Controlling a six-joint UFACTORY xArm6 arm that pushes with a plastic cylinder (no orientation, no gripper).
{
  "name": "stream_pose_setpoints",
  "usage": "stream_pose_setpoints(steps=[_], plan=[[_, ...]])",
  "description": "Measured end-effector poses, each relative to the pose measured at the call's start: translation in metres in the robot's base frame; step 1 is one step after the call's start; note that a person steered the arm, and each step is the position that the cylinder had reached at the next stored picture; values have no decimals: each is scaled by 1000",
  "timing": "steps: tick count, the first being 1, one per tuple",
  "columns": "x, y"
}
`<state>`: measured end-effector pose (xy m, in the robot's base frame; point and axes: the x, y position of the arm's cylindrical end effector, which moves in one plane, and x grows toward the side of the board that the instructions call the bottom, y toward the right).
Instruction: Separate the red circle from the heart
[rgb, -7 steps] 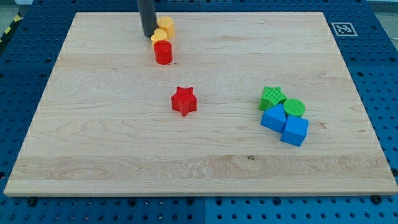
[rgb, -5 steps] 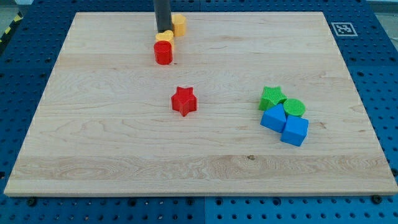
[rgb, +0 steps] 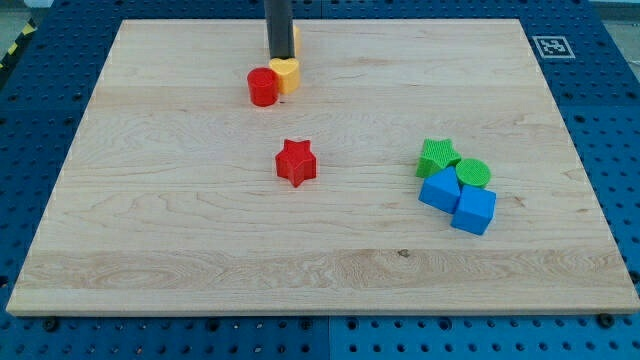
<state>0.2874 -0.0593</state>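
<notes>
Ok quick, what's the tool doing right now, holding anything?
My tip: a plain rod, holding nothing; it sits just behind the yellow heart, which touches the red circle.

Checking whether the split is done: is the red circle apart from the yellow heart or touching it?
Touching. The red circle sits against the yellow heart with no board showing between; my tip is just behind the heart.
</notes>
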Motion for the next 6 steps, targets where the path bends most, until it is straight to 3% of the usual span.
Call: stream_pose_setpoints(steps=[3,6], plan=[[55,-9],[64,-43]])
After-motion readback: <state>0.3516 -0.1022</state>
